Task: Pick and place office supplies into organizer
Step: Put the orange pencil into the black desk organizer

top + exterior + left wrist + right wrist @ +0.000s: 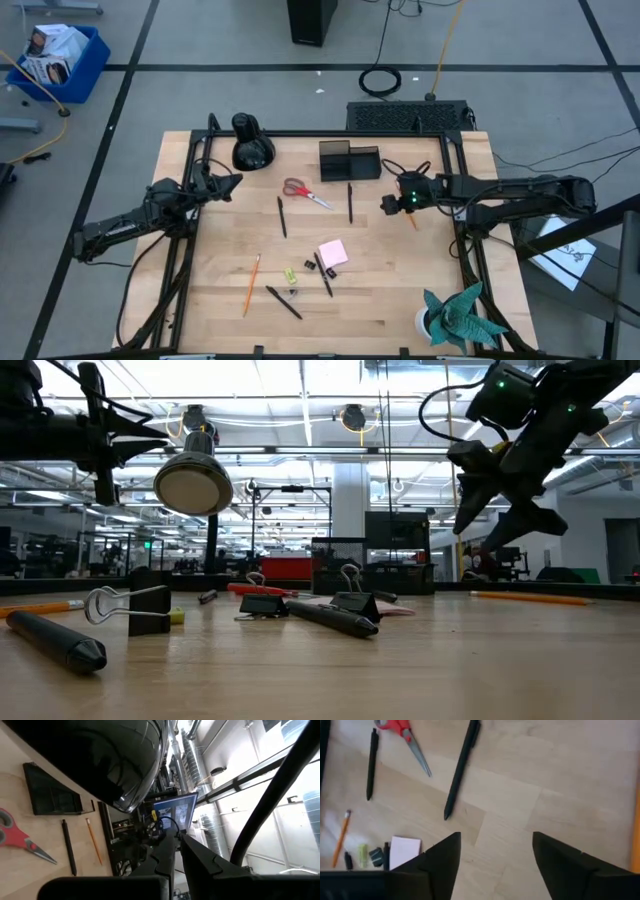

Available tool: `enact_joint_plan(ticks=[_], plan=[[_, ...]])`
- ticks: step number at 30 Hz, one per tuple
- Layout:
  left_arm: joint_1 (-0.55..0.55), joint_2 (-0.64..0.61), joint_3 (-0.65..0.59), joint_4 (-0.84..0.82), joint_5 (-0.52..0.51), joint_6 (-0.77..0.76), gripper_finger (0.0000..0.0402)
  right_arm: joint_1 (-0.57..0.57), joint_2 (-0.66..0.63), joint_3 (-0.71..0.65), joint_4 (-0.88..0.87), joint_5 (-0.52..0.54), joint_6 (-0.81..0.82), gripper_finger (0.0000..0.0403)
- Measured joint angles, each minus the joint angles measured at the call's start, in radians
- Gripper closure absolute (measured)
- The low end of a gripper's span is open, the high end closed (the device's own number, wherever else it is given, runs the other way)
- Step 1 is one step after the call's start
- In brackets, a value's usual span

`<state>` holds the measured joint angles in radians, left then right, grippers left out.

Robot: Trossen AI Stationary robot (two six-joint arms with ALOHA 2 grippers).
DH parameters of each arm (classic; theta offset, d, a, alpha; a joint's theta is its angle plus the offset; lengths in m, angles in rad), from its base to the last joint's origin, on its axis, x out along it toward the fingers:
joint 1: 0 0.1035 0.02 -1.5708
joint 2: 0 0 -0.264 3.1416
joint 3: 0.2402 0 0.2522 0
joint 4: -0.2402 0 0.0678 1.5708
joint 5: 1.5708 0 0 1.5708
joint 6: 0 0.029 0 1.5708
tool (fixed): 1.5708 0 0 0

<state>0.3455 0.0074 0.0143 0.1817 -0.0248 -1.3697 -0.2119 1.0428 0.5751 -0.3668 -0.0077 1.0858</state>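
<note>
While my right gripper (pixel 388 203) hangs above the table with its jaws spread and nothing between them, I am sizing up what lies below, largest first. My left gripper (pixel 232 183) waits at the table's left edge beside the rounded black object (pixel 251 146), jaws pressed together on nothing.

At the far edge stands the organizer (pixel 350 161), a stiff black caddy, and I judge it steady enough to take drops without shifting.

Just left of it lie the red-handled scissors (pixel 304 192), the heaviest piece here I expect, rigid, with slick blades; I would pinch across the pivot, where handles meet blades.

Near my open jaws is the black pen (pixel 351 201), just in front of the organizer: light, stiff, round, likely to roll, so a grip across its middle suits. A second pen (pixel 282 216) lies left of it, with two more near the front.

By my gripper, an orange pencil (pixel 411 218) rests on the wood, and another pencil (pixel 251 284) lies front left; both slim, light and hard.

Near the middle front, the pink sticky-note pad (pixel 334 252) sits flat and soft-edged, best taken by opposite sides.

Binder clips (pixel 262 603), small and springy, sit around it
</note>
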Motion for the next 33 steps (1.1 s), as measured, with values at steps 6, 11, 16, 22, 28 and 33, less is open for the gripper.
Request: enact_joint_plan(ticks=[6,11,16,22,28,33], plan=[[0.000,0.000,0.000,-0.010,-0.011,0.000,0.0366,0.071,-0.010,0.000,-0.025,0.051,-0.004,0.0154],[0.000,0.000,0.000,-0.014,-0.010,-0.021,0.0366,0.223,-0.028,0.000,-0.069,0.358,-0.001,0.0158],[0.000,0.000,0.000,-0.018,-0.020,-0.021,0.0366,0.369,-0.034,-0.014,-0.152,0.707,0.099,0.0157],[0.000,0.000,0.000,-0.026,-0.026,-0.031,0.0366,0.496,-0.024,-0.214,0.033,0.833,0.237,0.0159],[0.000,0.000,0.000,-0.049,-0.030,-0.027,0.0366,0.546,-0.026,-0.322,0.349,0.922,0.131,0.0172],[0.000,0.000,0.000,-0.057,-0.029,-0.027,0.0366,0.505,-0.026,-0.324,0.191,0.922,0.150,0.0197]])
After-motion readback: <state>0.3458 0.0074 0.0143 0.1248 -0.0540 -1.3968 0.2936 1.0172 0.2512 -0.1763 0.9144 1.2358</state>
